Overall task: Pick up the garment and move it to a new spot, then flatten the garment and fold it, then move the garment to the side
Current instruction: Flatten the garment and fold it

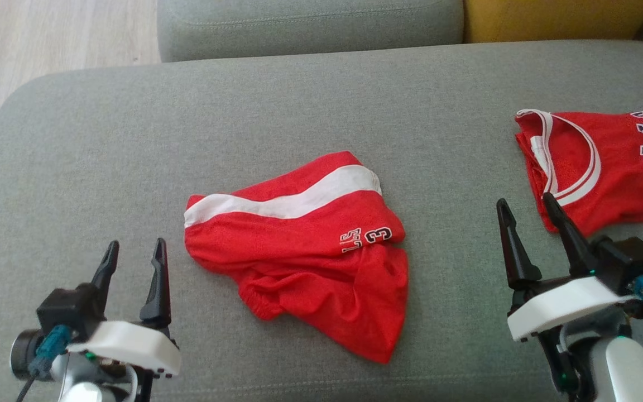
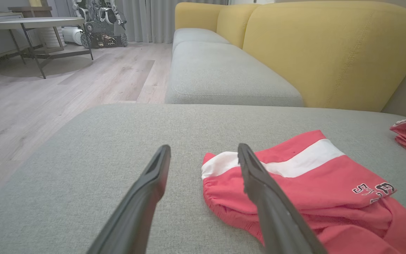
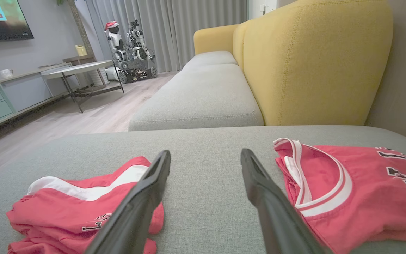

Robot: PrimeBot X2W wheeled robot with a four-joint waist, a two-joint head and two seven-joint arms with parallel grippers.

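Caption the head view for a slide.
Open left gripper and open right gripper flank crumpled red shorts with white stripe on a grey fabric cushion; red lettered jersey at right.

Head view. The shorts [image 1: 299,245] lie at frame centre on the sofa seat [image 1: 132,139]. The jersey [image 1: 606,167] lies at the right edge, well apart from the shorts. The left tool [image 1: 137,242] is at lower left and the right tool [image 1: 524,198] at lower right, just beside the jersey. A second cushion [image 1: 310,28] lies behind, along the top.

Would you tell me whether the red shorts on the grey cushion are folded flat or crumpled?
Crumpled: the red shorts lie bunched, wrinkled fabric heaped along their near edge.
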